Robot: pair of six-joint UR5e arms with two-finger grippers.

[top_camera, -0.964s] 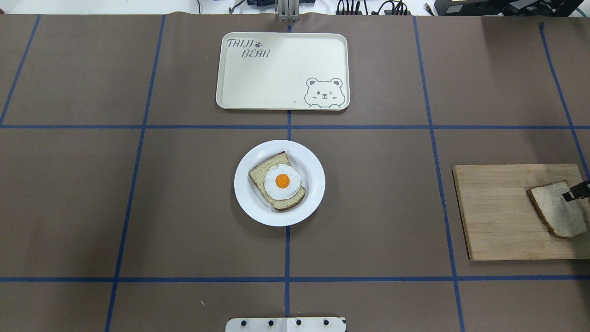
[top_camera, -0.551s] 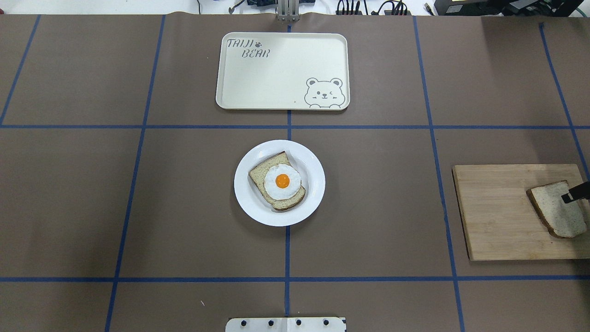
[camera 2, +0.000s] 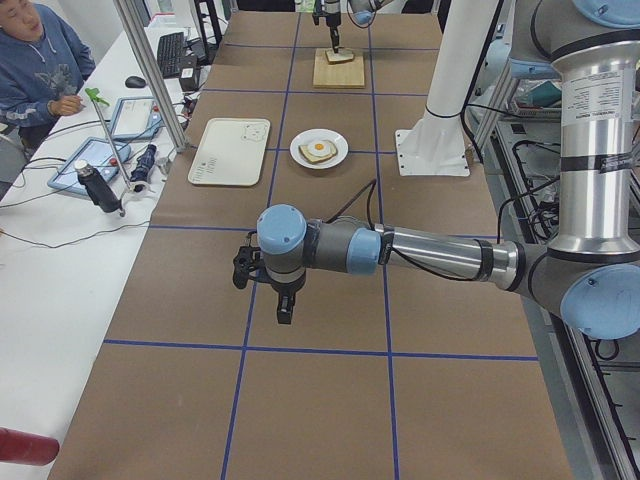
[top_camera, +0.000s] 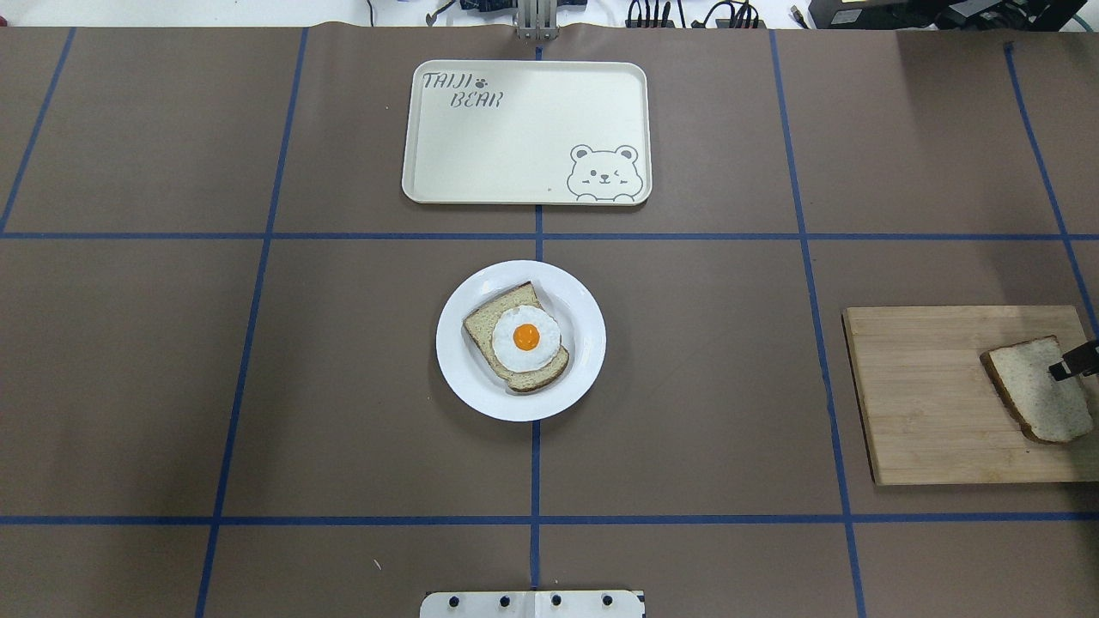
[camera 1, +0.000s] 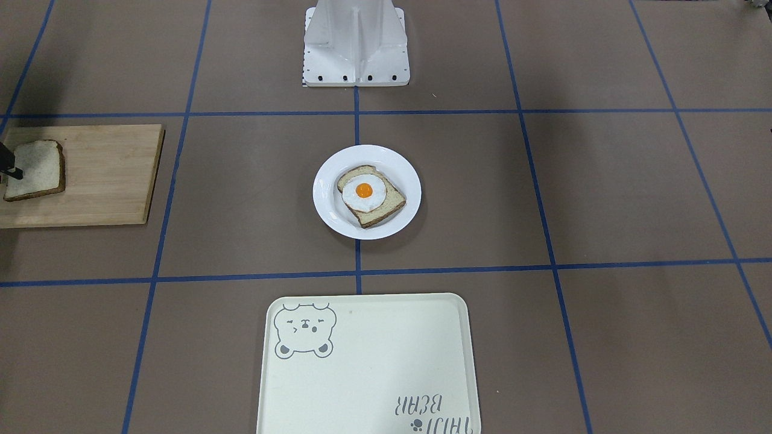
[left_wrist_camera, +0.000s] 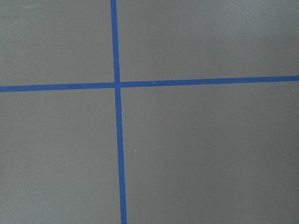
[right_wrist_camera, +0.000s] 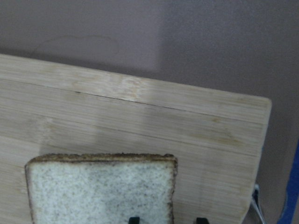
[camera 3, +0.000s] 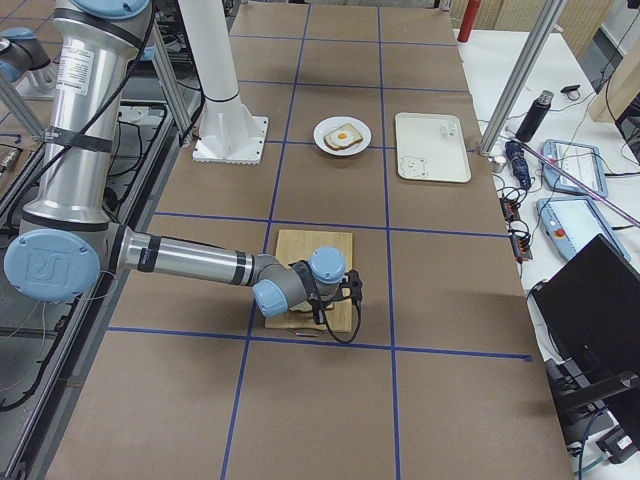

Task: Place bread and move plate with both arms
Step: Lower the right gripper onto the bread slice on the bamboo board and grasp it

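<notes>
Bread [right_wrist_camera: 100,191], judged soft, light and crumbly, is best pinched gently at the crust edge straddled by the spread-apart right fingers [right_wrist_camera: 134,220].

i'm looking into a robotics lab: a brown table [top_camera: 129,386] gridded in blue tape [top_camera: 687,236], aluminium frame posts [camera 2: 152,75], an operator [camera 2: 35,65] beside tablets [camera 2: 135,115].

A cream tray [top_camera: 515,137] with a bear drawing is lying at the upper centre of the overhead view, on the brown table [top_camera: 154,386] crossed by blue tape lines. An egg-topped slice [top_camera: 525,336] is sitting at centre. A wooden board [top_camera: 919,412] is lying at the right edge. A person [camera 2: 35,60] in blue is sitting at the side view's upper left.
</notes>
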